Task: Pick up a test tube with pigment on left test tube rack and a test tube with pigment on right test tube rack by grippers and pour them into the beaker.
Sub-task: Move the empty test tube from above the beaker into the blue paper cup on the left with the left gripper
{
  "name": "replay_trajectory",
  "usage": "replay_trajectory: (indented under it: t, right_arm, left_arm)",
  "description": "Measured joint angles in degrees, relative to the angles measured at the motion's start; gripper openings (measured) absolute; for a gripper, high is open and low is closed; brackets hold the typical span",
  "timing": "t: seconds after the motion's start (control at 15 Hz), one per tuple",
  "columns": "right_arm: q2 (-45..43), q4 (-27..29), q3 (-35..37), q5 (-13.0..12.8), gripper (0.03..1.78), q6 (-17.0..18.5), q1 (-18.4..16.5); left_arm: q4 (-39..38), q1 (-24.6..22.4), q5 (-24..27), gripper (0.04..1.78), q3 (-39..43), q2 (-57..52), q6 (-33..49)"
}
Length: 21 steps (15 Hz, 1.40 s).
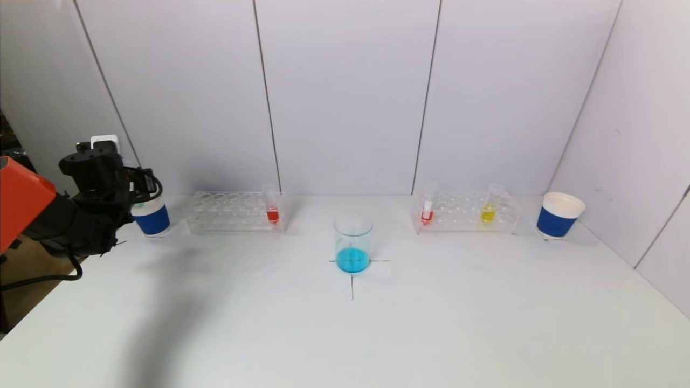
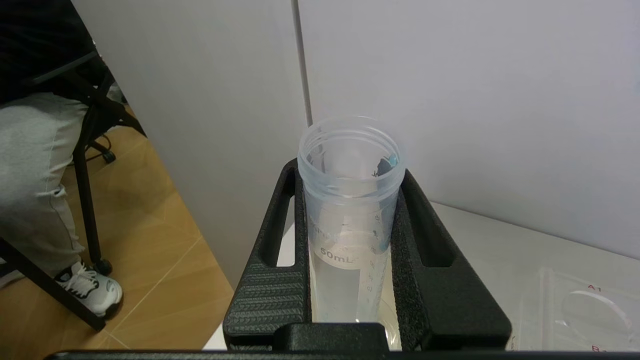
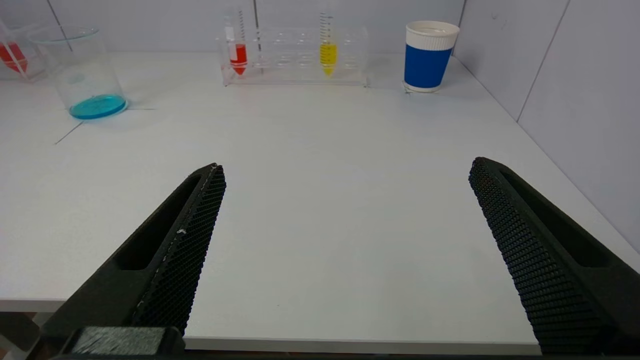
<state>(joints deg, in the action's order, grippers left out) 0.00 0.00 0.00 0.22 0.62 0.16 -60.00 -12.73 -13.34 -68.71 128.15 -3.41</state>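
My left gripper (image 2: 350,172) is shut on a clear 50 mL test tube (image 2: 350,215), held upright, with only blue drops left on its wall. It hangs at the table's far left, over a blue paper cup (image 1: 152,216). The beaker (image 1: 353,242) stands mid-table with blue liquid in its bottom. One red-pigment tube (image 1: 273,209) stands in the left rack (image 1: 226,213). A red tube (image 1: 427,209) and a yellow tube (image 1: 489,207) stand in the right rack (image 1: 466,214). My right gripper (image 3: 347,167) is open and holds nothing, well above the table's front edge.
A second blue paper cup (image 1: 559,215) stands at the far right beside the right rack. White wall panels close the back and right side. The table's left edge drops to the floor, where a seated person's legs (image 2: 35,165) and a chair show.
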Motion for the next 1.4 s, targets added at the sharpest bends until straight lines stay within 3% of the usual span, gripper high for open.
replay_trajectory:
  t: [1.4]
  right_arm:
    - [0.0, 0.0, 0.0, 0.0, 1.77, 0.0, 0.0]
  left_arm:
    - [-2.9, 0.0, -0.1, 0.46, -0.4, 3.5, 0.2]
